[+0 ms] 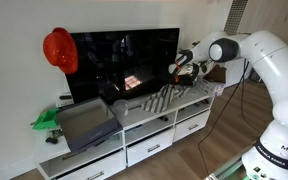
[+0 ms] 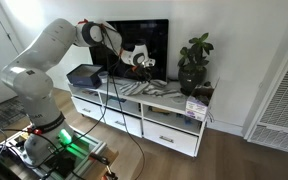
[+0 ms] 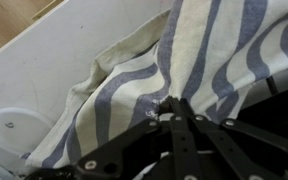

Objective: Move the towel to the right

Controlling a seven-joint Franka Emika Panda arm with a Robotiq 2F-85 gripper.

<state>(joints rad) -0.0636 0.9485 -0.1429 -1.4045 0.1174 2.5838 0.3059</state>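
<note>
The towel (image 1: 156, 99), a grey-and-white striped cloth, lies along the top of the white cabinet (image 1: 149, 138) in front of the TV; it also shows in the other exterior view (image 2: 144, 88). My gripper (image 1: 181, 68) is over the middle of the towel, also seen from the other side (image 2: 142, 62). In the wrist view the fingers (image 3: 174, 105) are closed together with their tips pinched into a fold of the towel (image 3: 134, 70), which fills most of that view and bunches up towards the tips.
A black TV (image 1: 124, 60) stands close behind the towel. A flat grey box (image 1: 84, 122) and a green object (image 1: 46, 120) sit at one end of the cabinet, a potted plant (image 2: 194, 62) at the other. A red hat (image 1: 59, 48) hangs by the TV.
</note>
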